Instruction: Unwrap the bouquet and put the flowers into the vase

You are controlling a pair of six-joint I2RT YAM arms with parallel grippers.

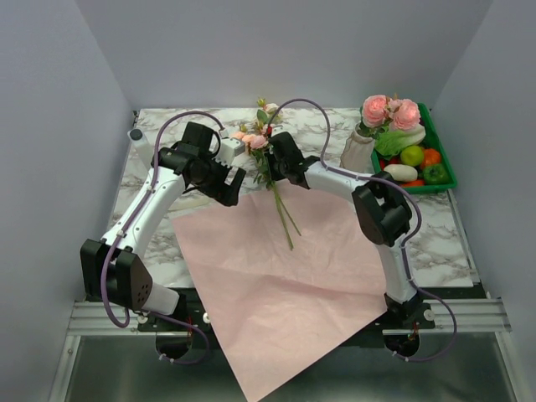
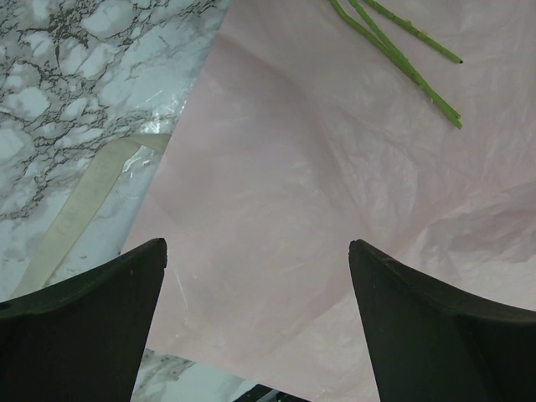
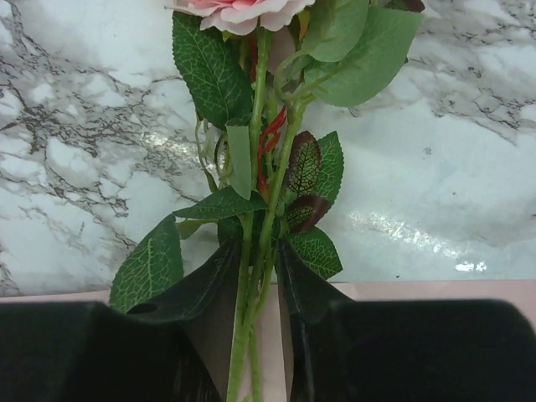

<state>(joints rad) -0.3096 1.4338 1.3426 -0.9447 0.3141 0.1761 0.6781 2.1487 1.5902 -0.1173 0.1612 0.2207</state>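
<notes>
Right wrist view: the right gripper [image 3: 258,251] is part open around the stems of the flowers [image 3: 209,71], which run lengthwise between its fingers, blooms ahead. The bunch lies left of the vase [image 1: 358,152], nearer this arm. Farther left, the left gripper [image 2: 258,244] hangs wide open above the paper [image 2: 276,167].

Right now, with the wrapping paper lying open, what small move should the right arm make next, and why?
Probably lower slightly and close on the flowers. The right gripper is part open around their stems, whose lower ends lie on the flat paper. The vase stands off to its right, so the stems likely need to be gripped before any carry.
</notes>
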